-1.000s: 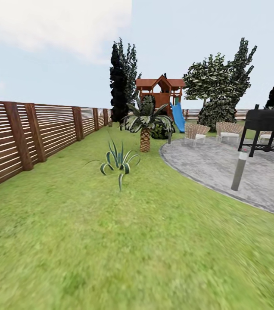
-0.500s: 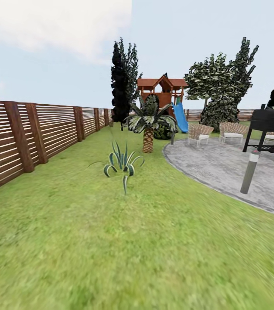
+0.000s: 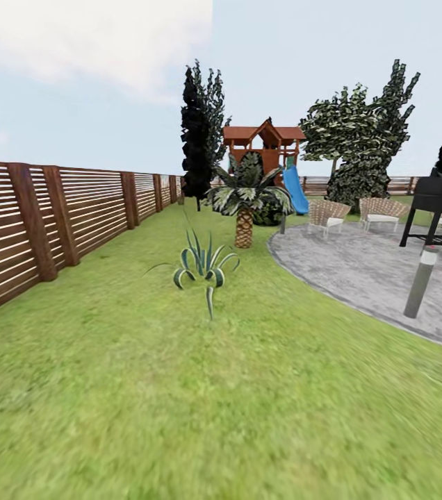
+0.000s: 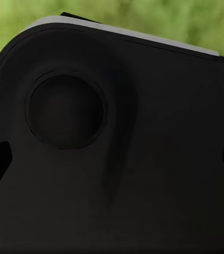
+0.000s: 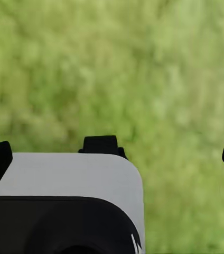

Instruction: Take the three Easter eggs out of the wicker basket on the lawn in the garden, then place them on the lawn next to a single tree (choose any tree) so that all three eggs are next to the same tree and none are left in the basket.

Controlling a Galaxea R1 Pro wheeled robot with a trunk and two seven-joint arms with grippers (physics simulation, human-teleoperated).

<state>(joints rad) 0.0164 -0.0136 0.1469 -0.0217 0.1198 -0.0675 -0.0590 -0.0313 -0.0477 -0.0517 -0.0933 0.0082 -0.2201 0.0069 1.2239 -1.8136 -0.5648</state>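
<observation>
Robot in transit on lawn (image 3: pixel 179 389); tree (image 3: pixel 360 139) lies at 1 o'clock (far off); finger state of both grippers can't tell.

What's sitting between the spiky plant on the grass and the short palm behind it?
In the head view, only bare lawn runs between the spiky plant and the short palm; the paved patio edge lies off to the side.
</observation>
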